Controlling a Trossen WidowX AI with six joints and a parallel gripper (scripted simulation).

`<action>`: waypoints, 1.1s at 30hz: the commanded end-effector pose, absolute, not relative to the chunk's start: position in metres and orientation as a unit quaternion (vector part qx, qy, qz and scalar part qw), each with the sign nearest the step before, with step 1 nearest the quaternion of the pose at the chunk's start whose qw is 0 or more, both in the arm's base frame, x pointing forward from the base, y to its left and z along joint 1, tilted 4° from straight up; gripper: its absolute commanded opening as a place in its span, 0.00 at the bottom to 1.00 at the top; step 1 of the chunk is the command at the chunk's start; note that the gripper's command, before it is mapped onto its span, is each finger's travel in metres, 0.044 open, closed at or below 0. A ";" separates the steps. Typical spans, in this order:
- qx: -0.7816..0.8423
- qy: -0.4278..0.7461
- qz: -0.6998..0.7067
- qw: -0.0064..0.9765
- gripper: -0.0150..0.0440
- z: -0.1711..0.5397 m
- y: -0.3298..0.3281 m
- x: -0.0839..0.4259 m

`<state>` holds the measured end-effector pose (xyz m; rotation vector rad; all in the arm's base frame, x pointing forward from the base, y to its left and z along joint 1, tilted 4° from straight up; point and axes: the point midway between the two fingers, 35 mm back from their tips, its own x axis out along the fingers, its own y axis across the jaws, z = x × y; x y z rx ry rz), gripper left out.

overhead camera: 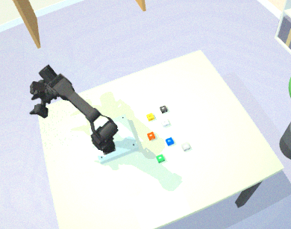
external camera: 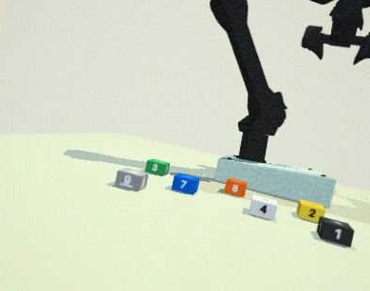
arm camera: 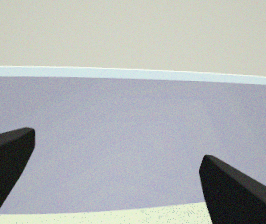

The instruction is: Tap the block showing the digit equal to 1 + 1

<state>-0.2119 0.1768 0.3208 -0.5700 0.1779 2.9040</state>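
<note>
The pincer (external camera: 341,46) hangs wide open and empty, upper right of the exterior view. It should descend squarely over the yellow block (external camera: 311,210) marked 2, avoiding the black block (external camera: 336,231) just beside it.

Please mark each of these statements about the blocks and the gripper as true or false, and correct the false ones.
1. The yellow block shows the digit 2. True.
2. The gripper is closed on the yellow block. False: it is open, held high in the air, far from all blocks.
3. The black block shows the digit 1 and sits next to the yellow block. True.
4. The blue block shows the digit 3. False: it shows 7; the green block shows 3.
5. The orange block shows the digit 8. True.
</note>
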 end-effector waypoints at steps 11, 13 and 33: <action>-0.244 0.162 0.885 0.361 0.93 0.280 0.277 -0.089; -0.252 0.187 0.856 0.412 0.93 0.272 0.287 -0.056; -0.232 0.459 0.430 0.742 0.93 0.190 0.166 0.243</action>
